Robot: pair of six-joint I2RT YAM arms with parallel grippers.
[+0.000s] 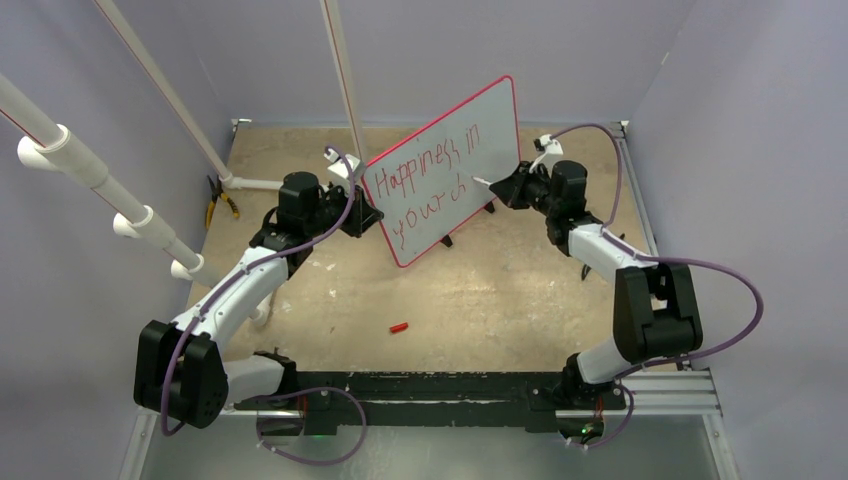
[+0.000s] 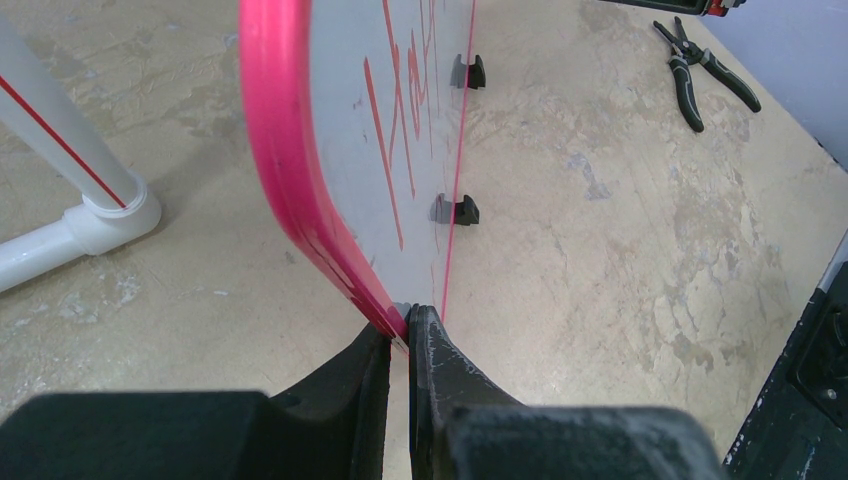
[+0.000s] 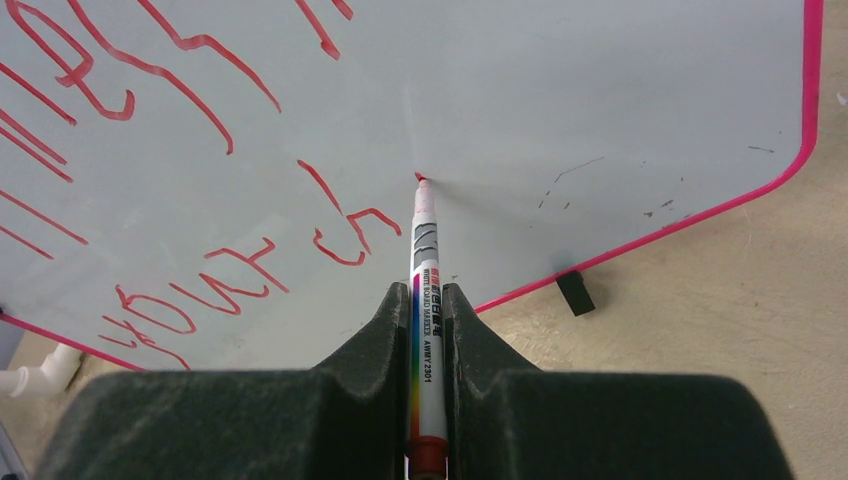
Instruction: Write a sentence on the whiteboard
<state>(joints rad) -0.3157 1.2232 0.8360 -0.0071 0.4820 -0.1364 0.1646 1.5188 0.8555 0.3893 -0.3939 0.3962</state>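
The whiteboard [image 1: 470, 135] stands tilted on small black feet near the middle of the table. It has a red rim and a pale surface. The sentence [image 1: 415, 170] runs across it in two slanted red lines, reading about "Happiness in your ch". My left gripper [image 2: 408, 325] is shut on the whiteboard's left rim [image 2: 275, 150]. My right gripper [image 3: 428, 300] is shut on a white marker [image 3: 424, 260]. The marker's red tip touches the whiteboard [image 3: 600, 100] just right of the last letters of the sentence [image 3: 338, 260].
A small red marker cap [image 1: 399, 327] lies on the tabletop in front of the board. Pliers [image 1: 218, 200] lie at the far left, next to white pipe legs [image 1: 250, 183]. Black feet [image 2: 458, 210] prop the board. Grey walls enclose the table.
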